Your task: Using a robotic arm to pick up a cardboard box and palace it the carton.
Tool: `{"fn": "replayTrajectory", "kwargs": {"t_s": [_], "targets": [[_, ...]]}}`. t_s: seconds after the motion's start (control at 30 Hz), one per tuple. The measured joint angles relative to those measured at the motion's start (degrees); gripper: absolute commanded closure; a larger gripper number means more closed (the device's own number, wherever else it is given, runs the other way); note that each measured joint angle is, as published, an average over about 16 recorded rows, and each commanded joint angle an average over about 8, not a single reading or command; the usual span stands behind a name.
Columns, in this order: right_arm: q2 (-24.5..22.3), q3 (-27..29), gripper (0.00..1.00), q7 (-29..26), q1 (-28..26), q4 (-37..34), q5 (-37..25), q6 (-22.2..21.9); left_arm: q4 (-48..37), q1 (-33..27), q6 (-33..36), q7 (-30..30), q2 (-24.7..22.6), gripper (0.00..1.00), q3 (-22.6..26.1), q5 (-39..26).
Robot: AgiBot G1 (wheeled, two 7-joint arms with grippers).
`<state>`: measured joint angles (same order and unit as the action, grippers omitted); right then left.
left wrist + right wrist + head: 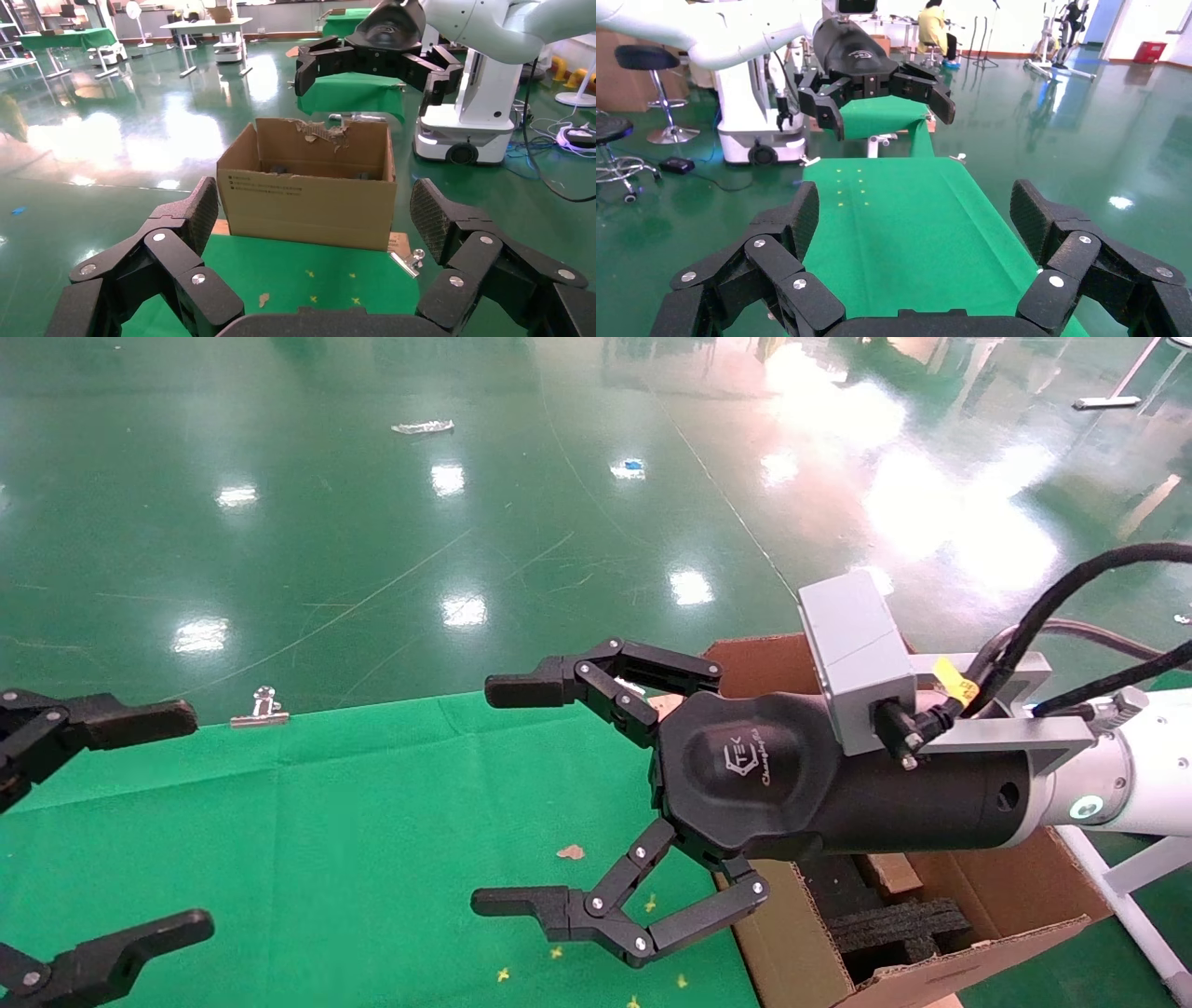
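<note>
My right gripper [503, 795] on its white arm hovers open above the green table, beside the carton's left wall, nothing between its fingers. It also shows in the left wrist view as the right gripper [372, 81] above the carton [309, 200]. The carton [792, 933] stands at the table's right end, flaps raised, one torn, with black foam [894, 929] inside. At the table's left end my left gripper [186, 820] is open and empty. The cardboard box is in view.
A green cloth [372, 822] covers the table, with small yellow marks [557, 952] and a cardboard scrap [570, 851] on it. A metal clip [261, 710] holds the far edge. A tan cardboard piece [889, 873] lies among the foam, partly hidden by the arm.
</note>
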<state>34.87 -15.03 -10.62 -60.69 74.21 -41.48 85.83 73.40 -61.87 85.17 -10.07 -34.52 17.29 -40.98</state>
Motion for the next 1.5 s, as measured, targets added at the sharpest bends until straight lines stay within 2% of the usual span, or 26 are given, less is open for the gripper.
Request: {"fn": "replayTrajectory", "kwargs": {"t_s": [0.2, 1.5], "targets": [[-0.2, 1.2, 0.00, 0.3, 1.0, 0.9, 0.5, 0.2, 0.0, 0.0, 0.0, 0.0, 0.0, 0.00, 0.0, 0.0], [0.1, -1.0, 0.00, -0.1, -0.9, -0.6, -0.4, -0.2, 0.0, 0.0, 0.0, 0.0, 0.0, 0.00, 0.0, 0.0]]}}
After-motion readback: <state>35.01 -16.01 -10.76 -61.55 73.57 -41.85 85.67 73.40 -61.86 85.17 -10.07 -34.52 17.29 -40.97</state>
